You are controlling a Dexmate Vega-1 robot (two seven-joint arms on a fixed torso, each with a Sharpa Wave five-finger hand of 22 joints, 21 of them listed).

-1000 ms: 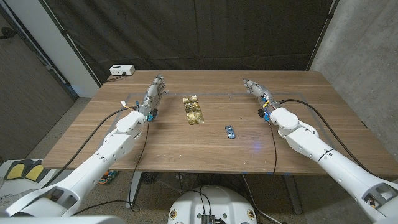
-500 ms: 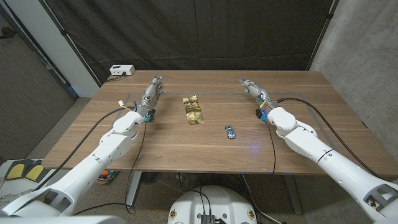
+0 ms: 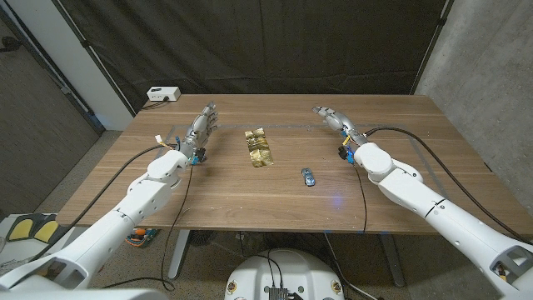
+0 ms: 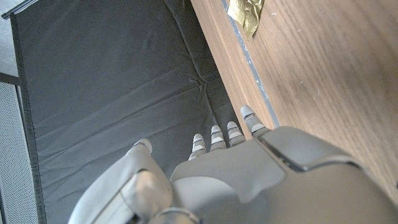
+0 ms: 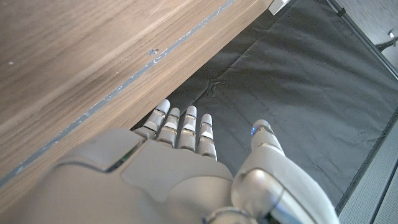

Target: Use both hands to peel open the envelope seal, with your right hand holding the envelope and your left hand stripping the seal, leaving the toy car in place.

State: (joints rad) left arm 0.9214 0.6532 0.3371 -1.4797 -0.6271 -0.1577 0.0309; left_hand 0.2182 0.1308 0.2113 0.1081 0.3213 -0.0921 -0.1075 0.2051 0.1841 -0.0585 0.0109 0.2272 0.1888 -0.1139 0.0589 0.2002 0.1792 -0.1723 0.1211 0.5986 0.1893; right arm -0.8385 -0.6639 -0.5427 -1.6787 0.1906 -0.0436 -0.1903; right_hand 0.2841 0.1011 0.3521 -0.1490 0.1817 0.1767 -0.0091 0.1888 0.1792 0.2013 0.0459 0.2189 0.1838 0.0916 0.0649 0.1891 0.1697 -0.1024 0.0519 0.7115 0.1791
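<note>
A crinkled gold envelope [image 3: 259,147] lies near the middle of the wooden table [image 3: 250,196]; a corner of the envelope [image 4: 247,14] also appears in the left wrist view. A small blue toy car [image 3: 309,176] sits on the table to the right of the envelope, closer to me. My left hand [image 3: 201,127] is open, fingers stretched out, well left of the envelope and holding nothing. My right hand [image 3: 334,118] is open too, fingers extended, right of the envelope and beyond the car. Both wrist views show straight fingers [image 4: 214,138] [image 5: 183,127] with nothing in them.
A white box [image 3: 162,94] with a cable sits at the table's far left corner. A black curtain [image 3: 266,42] hangs behind the table. A pale tape line [image 3: 291,125] runs across the tabletop near its far side. Cables trail along both forearms.
My right hand has drifted left toward the envelope. My left hand has barely moved. The envelope and car lie where they were.
</note>
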